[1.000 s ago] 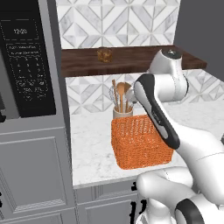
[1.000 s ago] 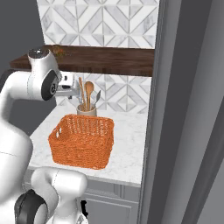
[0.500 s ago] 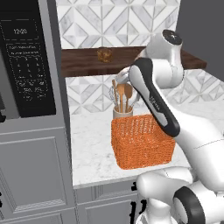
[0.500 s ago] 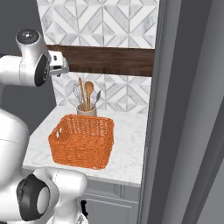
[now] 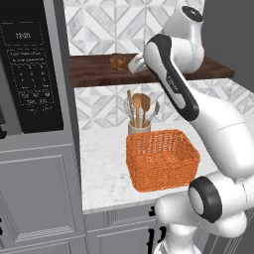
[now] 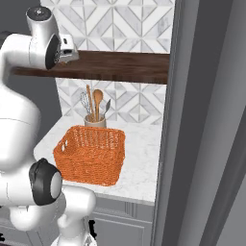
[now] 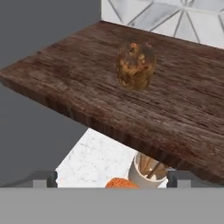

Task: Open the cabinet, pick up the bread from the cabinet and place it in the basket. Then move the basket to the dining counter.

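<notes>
The bread sits on the dark wooden shelf, in your hand view toward 12 o'clock of centre. Your gripper stands beside it with its fingers spread wide and holds nothing. The basket rests on the marble worktop, with the utensil jar at its 11 o'clock.

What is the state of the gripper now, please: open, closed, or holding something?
Gripper: jaws open, holding nothing; it points at the bread on the wooden shelf, not touching it.
</notes>
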Controlling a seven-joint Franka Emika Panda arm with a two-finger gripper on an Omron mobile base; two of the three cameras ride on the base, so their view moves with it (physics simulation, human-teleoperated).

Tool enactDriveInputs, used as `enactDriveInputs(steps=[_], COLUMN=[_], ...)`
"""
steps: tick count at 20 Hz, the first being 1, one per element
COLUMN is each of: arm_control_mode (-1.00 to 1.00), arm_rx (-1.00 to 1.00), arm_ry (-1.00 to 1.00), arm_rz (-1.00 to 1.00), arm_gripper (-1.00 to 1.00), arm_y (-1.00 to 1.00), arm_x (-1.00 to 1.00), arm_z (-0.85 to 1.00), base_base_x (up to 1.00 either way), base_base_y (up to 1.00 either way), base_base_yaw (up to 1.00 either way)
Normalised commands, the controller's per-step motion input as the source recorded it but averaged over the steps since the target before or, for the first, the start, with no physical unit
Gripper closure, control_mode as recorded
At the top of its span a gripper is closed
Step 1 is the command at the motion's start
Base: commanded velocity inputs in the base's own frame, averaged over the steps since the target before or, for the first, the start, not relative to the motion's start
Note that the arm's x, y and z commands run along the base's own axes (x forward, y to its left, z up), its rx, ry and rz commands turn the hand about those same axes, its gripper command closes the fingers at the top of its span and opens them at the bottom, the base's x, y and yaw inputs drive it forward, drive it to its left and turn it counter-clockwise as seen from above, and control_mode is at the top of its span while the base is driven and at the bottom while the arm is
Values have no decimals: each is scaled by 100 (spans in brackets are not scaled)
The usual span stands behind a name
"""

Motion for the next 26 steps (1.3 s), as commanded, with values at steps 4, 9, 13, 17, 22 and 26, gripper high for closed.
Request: enactDriveInputs(steps=[4, 9, 13, 17, 22, 26], arm_control_mode=[-100, -100, -100, -100, -100, -100], arm_rx=[16, 13, 5, 0, -2, -1], arm_ry=[2, 0, -5, -8, -3, 0], arm_rz=[0, 0, -1, -3, -1, 0], arm_gripper=[-100, -100, -100, -100, -100, -100], arm_y=[4, 0, 4, 6, 15, 33], arm_x=[43, 67, 42, 35, 43, 14], arm_z=[0, 2, 1, 1, 0, 0], base_base_x=[0, 0, 0, 0, 0, 0], base_base_y=[0, 0, 0, 0, 0, 0], base_base_yaw=[0, 0, 0, 0, 0, 0])
